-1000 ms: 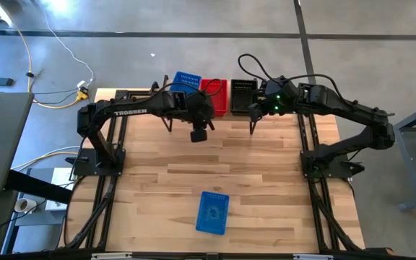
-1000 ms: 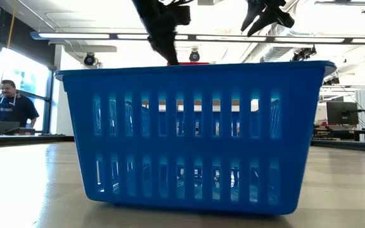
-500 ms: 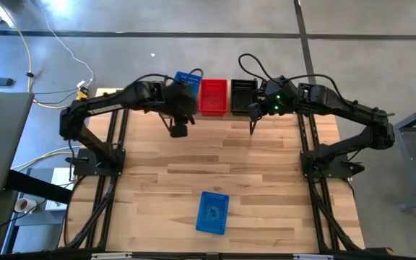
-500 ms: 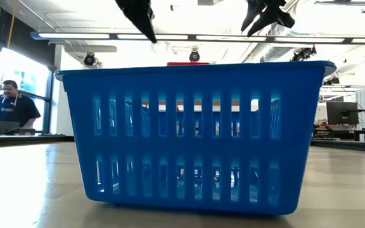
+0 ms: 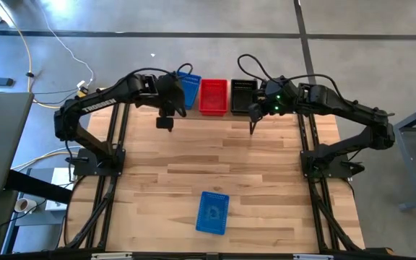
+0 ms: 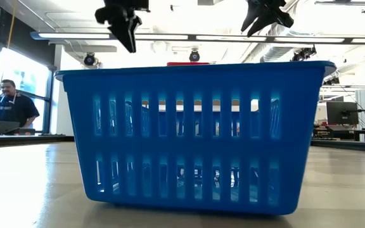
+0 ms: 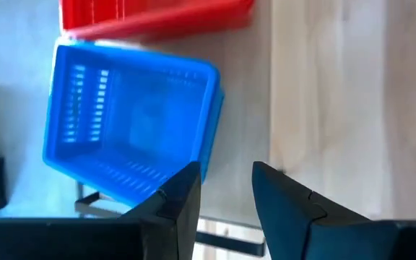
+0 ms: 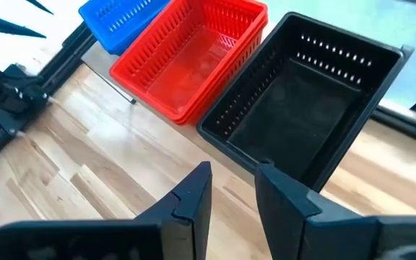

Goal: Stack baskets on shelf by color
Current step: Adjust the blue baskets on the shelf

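The left gripper (image 5: pixel 164 123) has swung left from the red basket (image 5: pixel 213 97) to beside the blue stack (image 5: pixel 189 88), fingers slightly apart, empty. The right gripper (image 5: pixel 251 127) stays put by the black basket (image 5: pixel 243 95), also parted and empty.

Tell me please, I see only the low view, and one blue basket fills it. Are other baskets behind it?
Observer: Yes. At the table's far edge stand the far blue basket, a red basket and a black basket, side by side.
Operator: Where is the left gripper?
Observer: The left gripper hangs open and empty beside the far blue basket.
Operator: And the right one?
Observer: The right gripper is open and empty, in front of the black basket.
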